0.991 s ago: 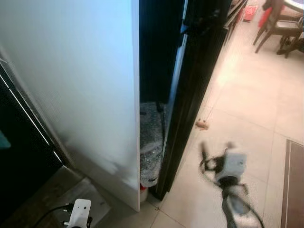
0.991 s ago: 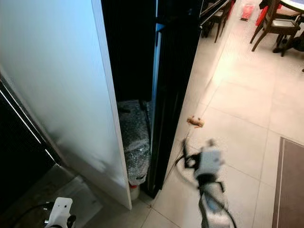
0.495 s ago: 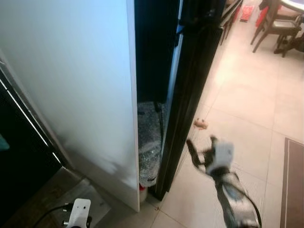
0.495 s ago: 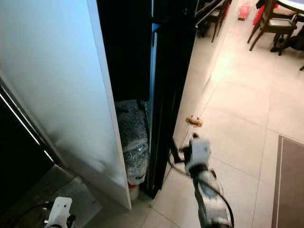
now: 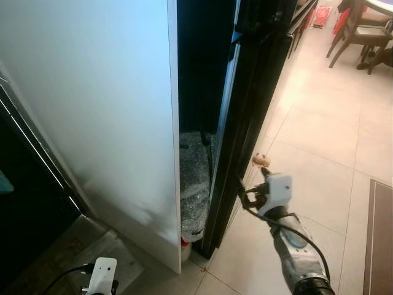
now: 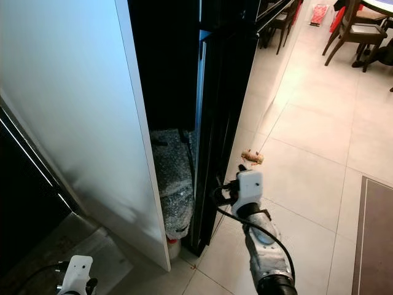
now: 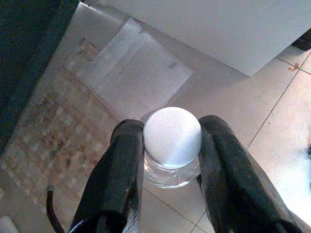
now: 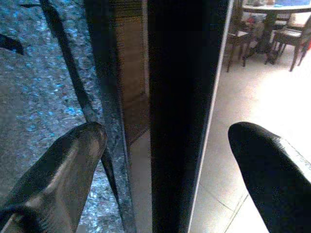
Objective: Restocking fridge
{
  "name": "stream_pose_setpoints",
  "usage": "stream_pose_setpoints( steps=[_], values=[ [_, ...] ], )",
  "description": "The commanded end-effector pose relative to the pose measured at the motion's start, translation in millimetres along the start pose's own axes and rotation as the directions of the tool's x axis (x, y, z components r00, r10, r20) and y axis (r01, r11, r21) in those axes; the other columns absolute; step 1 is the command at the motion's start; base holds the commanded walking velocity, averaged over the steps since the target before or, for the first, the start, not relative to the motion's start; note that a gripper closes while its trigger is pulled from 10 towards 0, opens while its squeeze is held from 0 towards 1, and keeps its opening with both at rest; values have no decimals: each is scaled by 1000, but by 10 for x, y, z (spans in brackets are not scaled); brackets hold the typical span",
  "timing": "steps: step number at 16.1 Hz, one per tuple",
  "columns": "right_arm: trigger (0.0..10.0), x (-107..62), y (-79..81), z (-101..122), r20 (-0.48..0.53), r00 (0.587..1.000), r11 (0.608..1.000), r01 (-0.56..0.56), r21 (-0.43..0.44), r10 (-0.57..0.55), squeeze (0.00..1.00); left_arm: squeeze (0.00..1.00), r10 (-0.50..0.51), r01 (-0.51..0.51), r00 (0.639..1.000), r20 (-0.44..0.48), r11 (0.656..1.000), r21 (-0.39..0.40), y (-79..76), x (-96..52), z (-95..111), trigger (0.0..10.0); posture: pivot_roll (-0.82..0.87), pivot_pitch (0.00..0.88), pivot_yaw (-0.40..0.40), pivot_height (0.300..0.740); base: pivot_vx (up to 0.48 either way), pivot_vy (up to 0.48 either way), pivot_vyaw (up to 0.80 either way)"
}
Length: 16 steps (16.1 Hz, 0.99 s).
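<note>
The tall black fridge stands ahead, its door edge facing me. My right gripper is open and straddles that edge low down, one finger on the gap side and the other on the room side; the right arm reaches in from the lower right. A clear bottle with a white screw cap sits between the fingers of my left gripper, which is shut on it and hangs low at the left.
A white panel rises left of the dark gap, where a bubble-wrap bundle is wedged. A small brown object lies on the tiles. Chairs stand far right, a mat near right, dark cabinet left.
My right arm has swung left and forward across the tiles, from open floor to the fridge door's edge. The left gripper with the bottle has stayed put.
</note>
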State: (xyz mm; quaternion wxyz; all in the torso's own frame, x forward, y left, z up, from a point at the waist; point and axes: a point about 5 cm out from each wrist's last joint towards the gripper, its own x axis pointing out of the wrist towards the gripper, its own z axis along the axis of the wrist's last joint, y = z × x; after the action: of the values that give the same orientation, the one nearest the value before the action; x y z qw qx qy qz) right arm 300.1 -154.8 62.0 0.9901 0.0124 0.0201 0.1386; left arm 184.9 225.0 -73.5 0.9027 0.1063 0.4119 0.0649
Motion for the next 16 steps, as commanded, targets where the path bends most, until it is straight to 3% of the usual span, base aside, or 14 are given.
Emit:
stream_pose_setpoints(
  steps=[1,3,4,11,16],
  values=[
    [10000,28,-10,17,4,1000,1000,8,-15,-7,1000,0,6,-6,1000,-14,1000,-8,2,-9,-40,10000,-98,0,-33,740,0,0,0],
    [10000,95,-34,59,9,1000,999,25,-37,-25,1000,0,5,-5,1000,-13,1000,-7,-2,-7,-33,10000,-101,0,-32,740,0,0,0],
    [10000,133,-47,71,6,1000,998,30,-50,-29,0,0,4,-4,1000,-13,1000,-7,-7,-6,-29,10000,-98,0,-33,740,0,0,0],
    [10000,287,-46,163,14,1000,999,-5,-50,6,0,0,4,-4,1000,-8,1000,-13,-11,4,4,10000,-92,0,-33,740,0,0,0],
    [10000,278,-72,134,2,1000,997,19,-71,-19,0,0,2,-3,1000,-12,1000,-14,-26,-2,-17,10000,-90,0,-35,740,0,0,0]
  ],
)
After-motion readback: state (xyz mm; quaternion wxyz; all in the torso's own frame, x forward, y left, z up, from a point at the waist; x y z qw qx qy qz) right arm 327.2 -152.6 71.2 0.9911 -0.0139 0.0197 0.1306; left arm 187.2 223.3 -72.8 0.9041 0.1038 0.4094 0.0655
